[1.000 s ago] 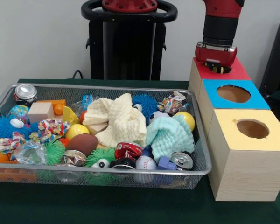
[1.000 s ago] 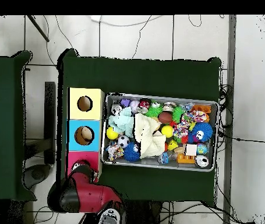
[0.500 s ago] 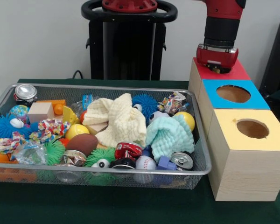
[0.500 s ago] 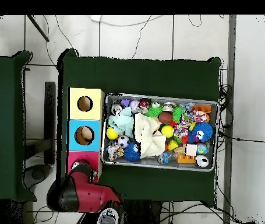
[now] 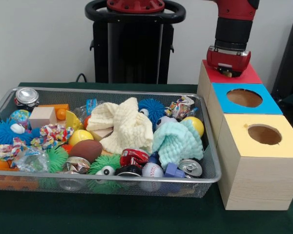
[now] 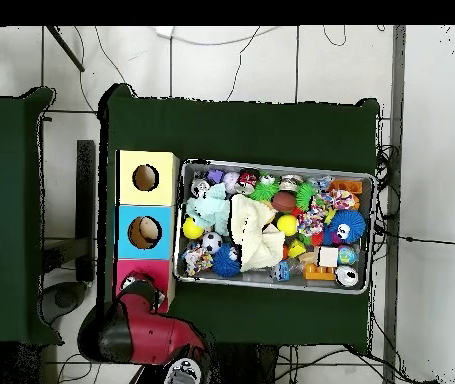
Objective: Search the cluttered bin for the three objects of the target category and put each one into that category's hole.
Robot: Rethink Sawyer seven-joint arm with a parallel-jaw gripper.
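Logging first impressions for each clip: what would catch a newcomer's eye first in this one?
Most striking is the wire-mesh bin, heaped with toys, crushed cans and two cloths: a cream cloth in the middle, a mint cloth beside it. Next to the bin stands a row of three wooden boxes with holes in their tops, topped red, blue and yellow. The red arm's gripper hangs over the red box.

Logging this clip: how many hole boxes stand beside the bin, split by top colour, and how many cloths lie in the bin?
red-topped box: 1
blue-topped box: 1
yellow-topped box: 1
cloths: 2, the cream cloth and the mint cloth
Total: 5
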